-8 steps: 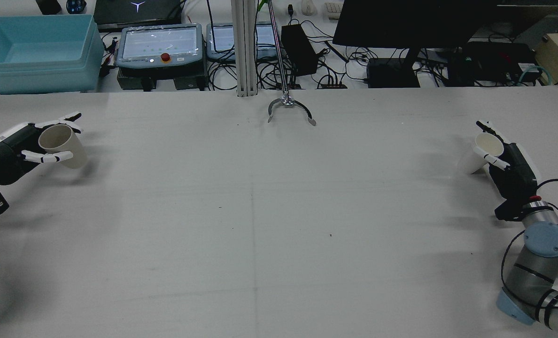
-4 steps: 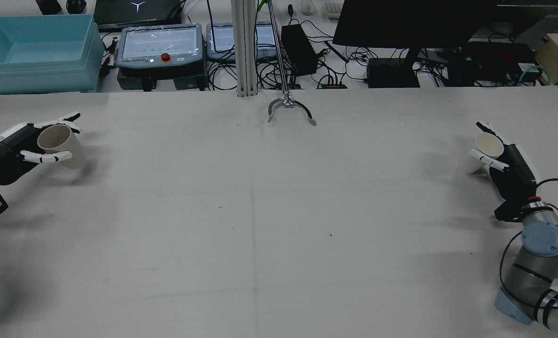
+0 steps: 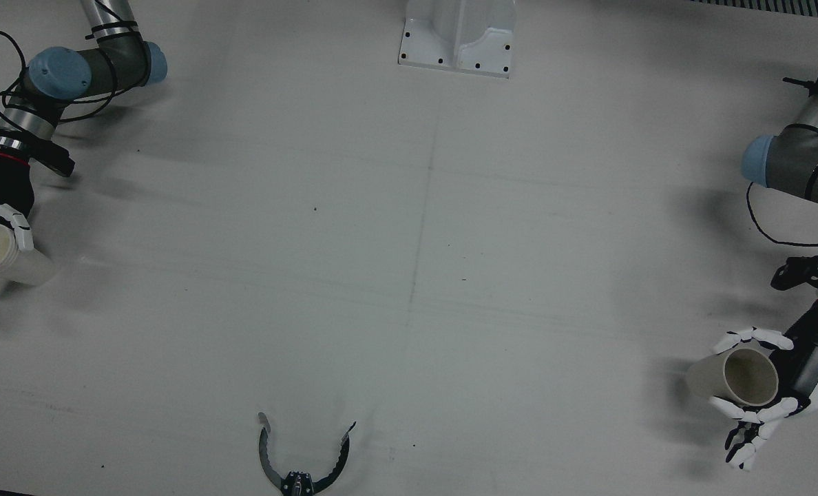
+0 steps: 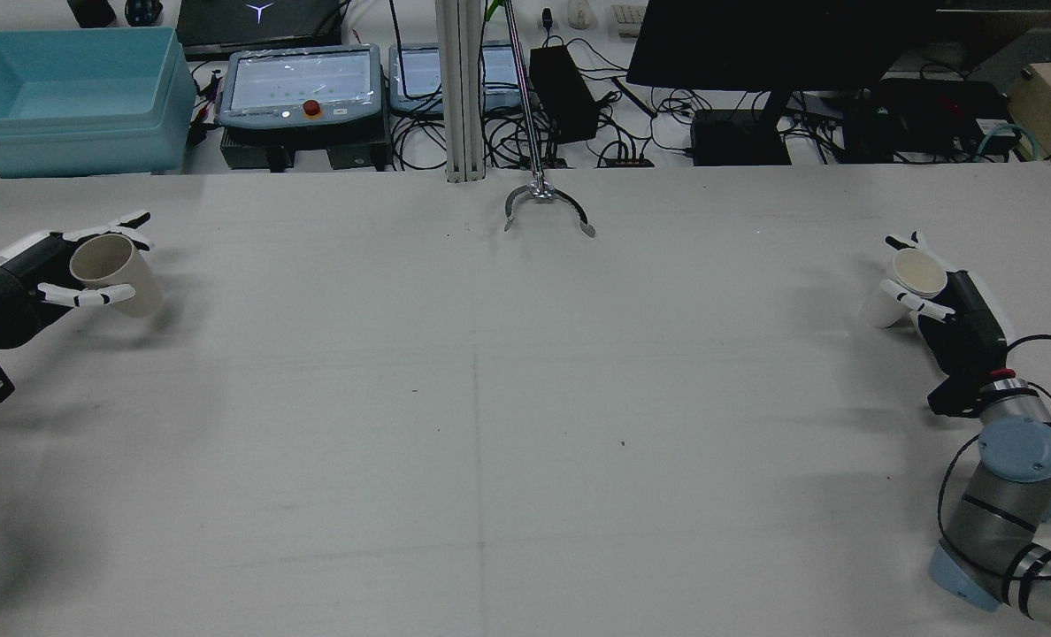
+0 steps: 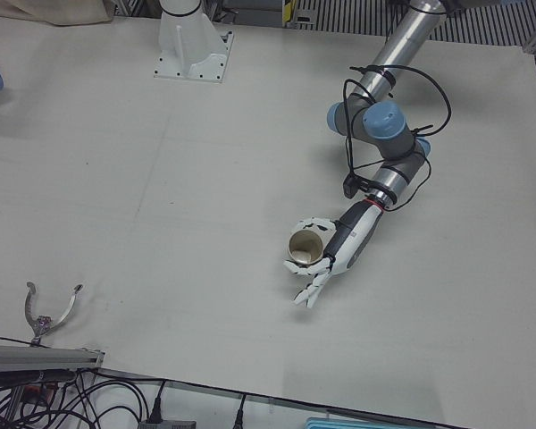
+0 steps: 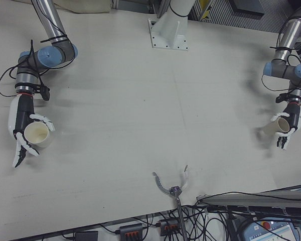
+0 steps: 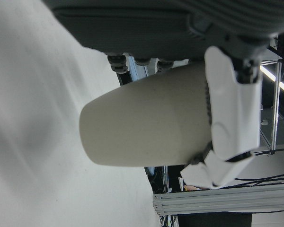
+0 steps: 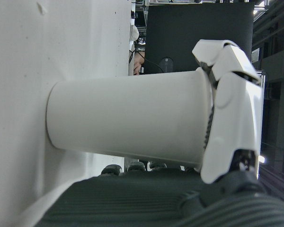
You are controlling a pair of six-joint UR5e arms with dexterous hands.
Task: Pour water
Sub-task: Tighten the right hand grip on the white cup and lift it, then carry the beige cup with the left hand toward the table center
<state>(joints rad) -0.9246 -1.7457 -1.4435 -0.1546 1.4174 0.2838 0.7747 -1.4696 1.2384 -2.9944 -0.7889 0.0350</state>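
Note:
My left hand (image 4: 12, 287) is shut on a tan paper cup (image 4: 114, 274) at the table's left edge in the rear view. The cup is roughly upright and its base is just off the table in the left hand view (image 7: 146, 125). It also shows in the front view (image 3: 736, 377) and the left-front view (image 5: 304, 248). My right hand (image 4: 963, 318) is shut on a white paper cup (image 4: 901, 287) at the right edge, base at the table surface in the right hand view (image 8: 128, 123). That cup also shows in the right-front view (image 6: 37, 134). I see no water in either cup.
A metal claw on a rod (image 4: 548, 208) rests at the middle of the table's far edge. Behind it stand a teal bin (image 4: 65, 97), teach pendants (image 4: 304, 84), cables and a monitor. A white pedestal (image 3: 458, 34) stands between the arms.
The right hand has shifted slightly left and away with the white cup. The left hand and tan cup have drifted very slightly left.

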